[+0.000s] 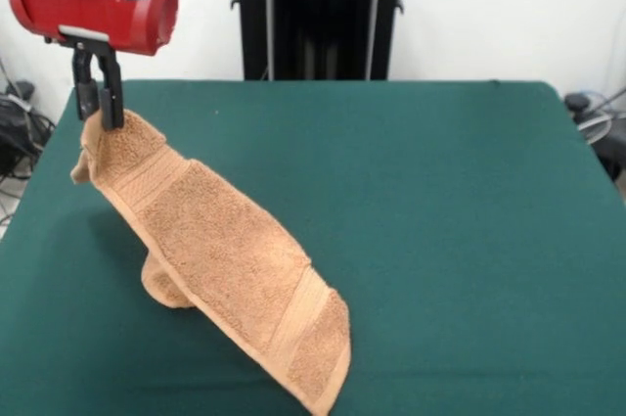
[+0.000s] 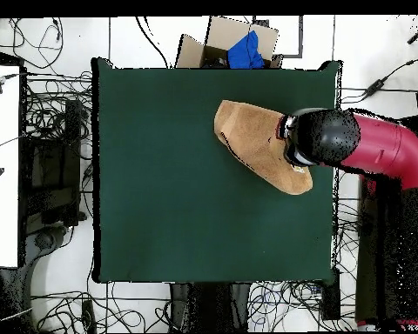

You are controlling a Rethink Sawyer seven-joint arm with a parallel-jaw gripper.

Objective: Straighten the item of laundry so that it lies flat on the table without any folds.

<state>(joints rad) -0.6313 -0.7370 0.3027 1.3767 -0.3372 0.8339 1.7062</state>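
The orange-tan terry towel point(image 1: 220, 250) hangs stretched from a raised corner at the upper left down to the dark green table point(image 1: 450, 220), where its lower end rests near the front edge. My gripper point(image 1: 102, 115) is shut on that raised corner, above the table's left side. A fold droops under the towel's middle. In the overhead view the towel point(image 2: 252, 139) lies at the table's point(image 2: 178, 191) upper right, and the red and black arm point(image 2: 369, 148) covers its gripped end and the gripper.
A cardboard box with a blue cloth point(image 2: 243, 48) sits beyond the table's top edge in the overhead view. Cables point(image 2: 51, 130) lie on the floor to the left. The black pedestal point(image 1: 318, 15) stands behind the table.
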